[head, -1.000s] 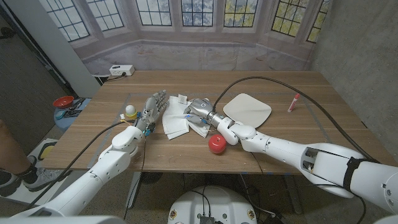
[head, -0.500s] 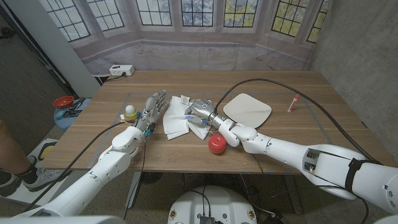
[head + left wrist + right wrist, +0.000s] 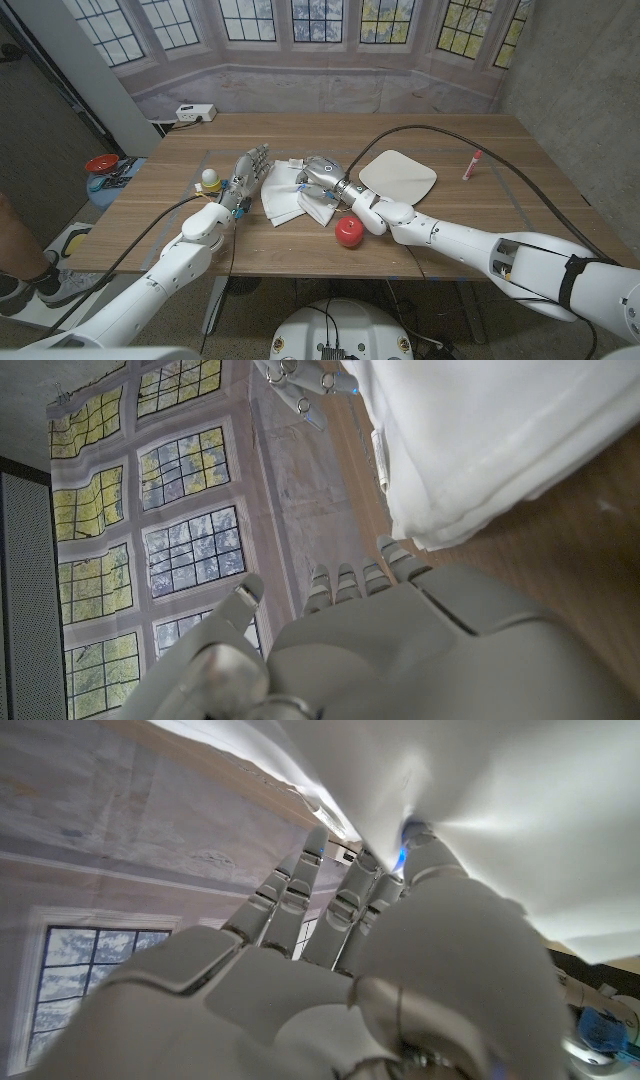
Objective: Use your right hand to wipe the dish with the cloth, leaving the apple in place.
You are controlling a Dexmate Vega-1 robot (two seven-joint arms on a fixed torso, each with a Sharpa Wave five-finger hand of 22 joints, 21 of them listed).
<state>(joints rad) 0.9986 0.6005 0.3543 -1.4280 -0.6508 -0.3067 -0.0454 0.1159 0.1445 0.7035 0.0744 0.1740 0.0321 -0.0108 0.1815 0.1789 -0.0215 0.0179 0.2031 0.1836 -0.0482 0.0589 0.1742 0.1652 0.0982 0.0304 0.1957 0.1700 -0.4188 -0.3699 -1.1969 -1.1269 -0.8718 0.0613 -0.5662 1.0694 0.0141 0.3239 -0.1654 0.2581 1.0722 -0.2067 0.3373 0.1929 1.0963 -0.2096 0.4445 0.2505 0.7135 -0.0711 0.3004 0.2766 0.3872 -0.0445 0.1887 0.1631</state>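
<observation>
Dish (image 3: 398,176) — one flat, off-white, rounded-square plate — is lying bare on the wooden desk (image 3: 480,215), just beyond the right forearm. One crumpled white cloth (image 3: 288,196) is sitting near the desk's middle, between the two hands and well apart from the dish. One red apple (image 3: 348,231) is resting near the desk's front edge, touching or just beside the right wrist.

Right hand (image 3: 318,176) is pressing into the cloth's right side; in the right wrist view its fingers (image 3: 345,905) are pushing up into white folds, but whether they are actually pinching fabric I cannot tell. Left hand (image 3: 246,172) is waiting beside the cloth's left edge, fingers extended and apart, holding nothing.

Step in hand, as I judge it: gathering the cloth — no wiping begun yet. Next move calls for a firm hold on the fabric, then a carry rightward onto the dish, keeping the forearm from nudging the apple.

Also counted: one small white ball (image 3: 210,178) by the left hand, one slim red-and-white tube (image 3: 470,165) at the right.
</observation>
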